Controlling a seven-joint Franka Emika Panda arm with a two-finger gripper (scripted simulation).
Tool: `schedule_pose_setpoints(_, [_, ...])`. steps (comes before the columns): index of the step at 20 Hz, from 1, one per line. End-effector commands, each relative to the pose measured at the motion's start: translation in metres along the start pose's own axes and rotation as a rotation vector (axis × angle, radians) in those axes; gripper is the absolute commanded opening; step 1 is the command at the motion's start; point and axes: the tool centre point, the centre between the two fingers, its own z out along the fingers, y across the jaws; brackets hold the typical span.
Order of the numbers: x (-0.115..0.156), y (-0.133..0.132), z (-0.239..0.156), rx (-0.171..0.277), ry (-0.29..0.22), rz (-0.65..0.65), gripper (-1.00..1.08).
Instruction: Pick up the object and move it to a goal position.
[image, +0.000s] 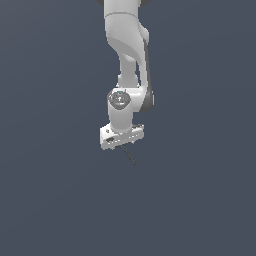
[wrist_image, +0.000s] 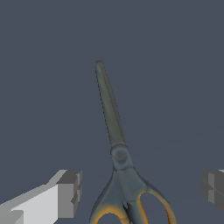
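The scissors (wrist_image: 118, 148) lie flat on the dark grey surface, with thin dark grey blades closed together and two orange ring handles cut off by the frame edge. My gripper (wrist_image: 140, 190) is open, with one fingertip (wrist_image: 68, 192) on each side of the handle end and a clear gap to both. In the exterior view the white hand of the gripper (image: 121, 140) hangs straight over the scissors (image: 130, 156). Only the blades poke out from under the hand, toward the exterior view's lower right. The handles are hidden there.
The white arm (image: 127, 45) comes down from the top of the exterior view. A plain dark grey surface (image: 50, 200) fills both views, and no other object or goal marker shows.
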Motion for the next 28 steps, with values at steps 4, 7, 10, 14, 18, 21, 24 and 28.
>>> schedule_pose_setpoints(4, [-0.001, 0.0, 0.022, 0.0, 0.0, -0.002, 1.0])
schedule_pose_setpoints(7, [-0.001, -0.001, 0.036, 0.0, 0.0, -0.003, 1.0])
schedule_pose_setpoints(10, [-0.001, 0.0, 0.044, 0.0, 0.0, -0.004, 1.0])
schedule_pose_setpoints(14, [0.0, 0.0, 0.046, 0.0, 0.0, -0.004, -1.0])
schedule_pose_setpoints(18, [0.0, 0.0, 0.046, 0.0, 0.0, -0.004, -1.0])
schedule_pose_setpoints(21, [0.0, 0.0, 0.046, 0.0, 0.0, -0.004, -1.0])
schedule_pose_setpoints(24, [0.0, -0.001, 0.045, 0.0, 0.0, -0.005, -1.0])
schedule_pose_setpoints(28, [-0.001, 0.006, 0.043, 0.0, 0.0, -0.005, -1.0])
